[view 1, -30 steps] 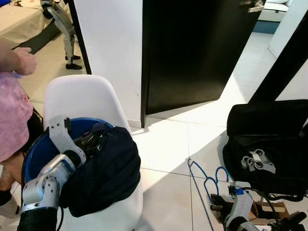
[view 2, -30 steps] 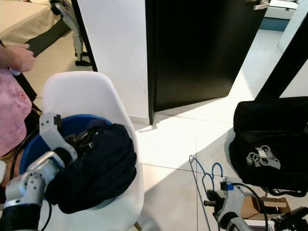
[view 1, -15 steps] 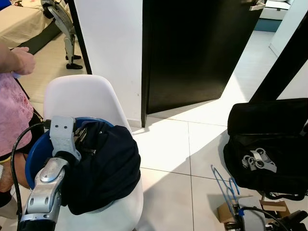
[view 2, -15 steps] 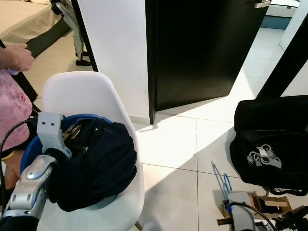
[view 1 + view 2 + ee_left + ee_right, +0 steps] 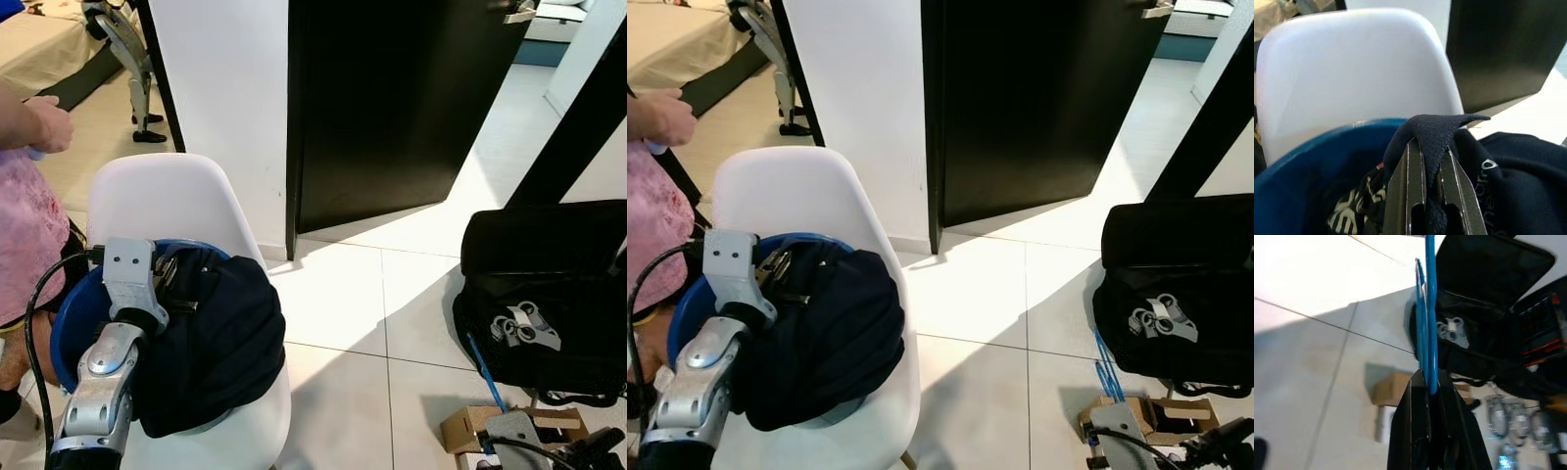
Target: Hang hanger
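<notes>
Now, compared with a second ago: blue hanger (image 5: 1426, 308) turned from lying broadside with its loops showing over the floor to standing edge-on and near upright, low at the right, in front of the black bag (image 5: 549, 294). Right hand (image 5: 1429, 396) pressed together on the hanger's lower end, seen plainly along the wrist view. Left hand (image 5: 1427, 171) still at the dark navy garment (image 5: 220, 343), and pinching a fold of its cloth, raised slightly above the heap.

Judged meaning for the task: both items secured, garment about to be lifted out and hanger brought up to meet it; hanging itself not yet begun.

Edges and room:
- Basin seated in the white chair (image 5: 167, 206), chair back close behind the left hand; lift best taken upward and toward the open side.
- Person in pink top (image 5: 24, 235) just beside the chair on the robot's left, arm extended above; no swing room there.
- Open tiled floor (image 5: 343, 294) between chair and bag, ample for bringing the two hands together.
- Cardboard box (image 5: 465, 428) and bag near the right hand; hanger tip liable to catch the bag if swung outward.
- Dark door (image 5: 392, 98) and white wall ahead, well apart.
</notes>
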Robot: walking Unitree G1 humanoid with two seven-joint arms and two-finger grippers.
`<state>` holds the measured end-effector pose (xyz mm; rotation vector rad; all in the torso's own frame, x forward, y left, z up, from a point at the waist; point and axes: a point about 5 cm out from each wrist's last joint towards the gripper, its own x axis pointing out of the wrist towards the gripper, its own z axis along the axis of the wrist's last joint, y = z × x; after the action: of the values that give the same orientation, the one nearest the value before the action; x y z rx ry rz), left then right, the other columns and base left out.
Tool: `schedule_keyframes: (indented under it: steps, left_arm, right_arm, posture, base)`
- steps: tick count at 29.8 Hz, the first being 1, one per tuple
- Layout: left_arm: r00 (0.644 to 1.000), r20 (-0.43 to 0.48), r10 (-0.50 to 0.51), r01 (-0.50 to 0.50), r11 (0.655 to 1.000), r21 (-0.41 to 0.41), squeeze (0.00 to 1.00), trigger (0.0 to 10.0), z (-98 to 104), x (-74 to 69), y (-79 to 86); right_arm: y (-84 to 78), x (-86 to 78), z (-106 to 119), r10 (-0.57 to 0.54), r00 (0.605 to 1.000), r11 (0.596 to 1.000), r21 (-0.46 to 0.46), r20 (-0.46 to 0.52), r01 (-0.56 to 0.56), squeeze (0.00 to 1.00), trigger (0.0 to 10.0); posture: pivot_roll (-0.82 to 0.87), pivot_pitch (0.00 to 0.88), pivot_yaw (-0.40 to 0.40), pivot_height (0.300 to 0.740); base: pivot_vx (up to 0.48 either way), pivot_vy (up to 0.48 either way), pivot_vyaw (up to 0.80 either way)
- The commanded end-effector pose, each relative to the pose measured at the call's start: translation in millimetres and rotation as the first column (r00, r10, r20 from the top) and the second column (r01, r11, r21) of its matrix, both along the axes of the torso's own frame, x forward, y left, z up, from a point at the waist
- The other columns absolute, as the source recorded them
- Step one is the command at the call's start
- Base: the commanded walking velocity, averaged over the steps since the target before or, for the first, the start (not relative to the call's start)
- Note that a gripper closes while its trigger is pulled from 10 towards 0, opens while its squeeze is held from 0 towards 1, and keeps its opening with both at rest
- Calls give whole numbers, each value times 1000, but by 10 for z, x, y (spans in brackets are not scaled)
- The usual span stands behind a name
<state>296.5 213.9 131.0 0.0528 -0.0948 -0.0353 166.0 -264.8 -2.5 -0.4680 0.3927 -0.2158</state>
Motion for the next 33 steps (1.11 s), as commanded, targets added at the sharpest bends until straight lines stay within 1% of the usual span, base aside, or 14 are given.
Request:
schedule_keyframes:
  steps: [1,2,3,5,6,7,8,10,13,17,22,27,30,33]
  left_arm:
    - [1000,-21,10,-10,1000,-17,0,10000,-74,-13,-10]
    - [1000,-20,11,-11,1000,-21,0,10000,-70,-13,-12]
    - [1000,-20,11,-11,1000,-21,0,10000,-70,-13,-12]
    - [999,-30,18,-19,999,-34,0,10000,-99,-19,-21]
    - [999,-30,18,-19,999,-34,0,10000,-99,-19,-21]
    - [999,-38,21,-23,999,-42,0,10000,-123,-17,-27]
    - [999,-38,21,-23,999,-42,0,10000,-123,-17,-27]
    - [997,-69,35,-40,997,-67,0,10000,-214,-15,-48]
    - [994,-102,40,-50,994,-94,0,10000,-316,-37,-68]
    - [990,-139,30,-44,994,-101,0,10000,-433,-108,-103]
    - [984,-174,28,-45,994,-98,0,10000,-532,-159,-120]
    - [984,-175,25,-43,994,-96,0,10000,-538,-166,-126]
    - [988,-153,34,-47,995,-83,0,10000,-471,-120,-138]
    - [987,-152,44,-56,996,-74,0,10000,-459,-101,-140]
  right_arm:
    - [-22,64,8,-64,998,994,89,3,63,0,10000]
    - [-8,123,33,-76,997,990,124,14,73,0,10000]
    - [-8,123,33,-76,997,990,124,14,73,0,10000]
    - [1,262,64,-107,994,976,193,26,100,0,10000]
    - [1,262,64,-107,994,976,193,26,100,0,10000]
    - [22,350,74,-106,994,963,251,25,97,0,10000]
    - [22,350,74,-106,994,963,251,25,97,0,10000]
    - [103,572,135,-60,996,948,317,59,38,0,10000]
    - [159,697,148,-34,997,940,340,71,8,0,10000]
    - [200,716,63,-21,999,930,368,33,7,0,10000]
    - [197,729,32,-39,999,915,402,16,29,0,10000]
    - [196,731,25,-40,999,912,409,12,32,0,10000]
    - [199,732,0,-34,999,892,452,8,27,0,10000]
    - [200,734,-9,-28,1000,886,464,9,21,0,10000]
  posture:
    - [-51,118,-24,740]
    - [-51,118,-24,740]
    - [-51,118,-24,740]
    - [-54,110,-26,740]
    - [-54,110,-26,740]
    - [-53,112,-25,740]
    - [-53,112,-25,740]
    - [-40,107,-33,740]
    - [-34,111,-41,740]
    - [-27,116,-42,740]
    - [-25,116,-42,740]
    - [-26,119,-45,740]
    - [-20,129,-34,740]
    - [-15,132,-39,740]
  base:
    - [0,0,0]
    - [0,0,0]
    - [0,0,0]
    - [0,0,0]
    - [0,0,0]
    - [0,0,0]
    - [0,0,0]
    - [0,0,0]
    - [0,0,0]
    - [0,0,0]
    - [0,0,0]
    - [0,0,0]
    - [0,0,0]
    - [0,0,0]
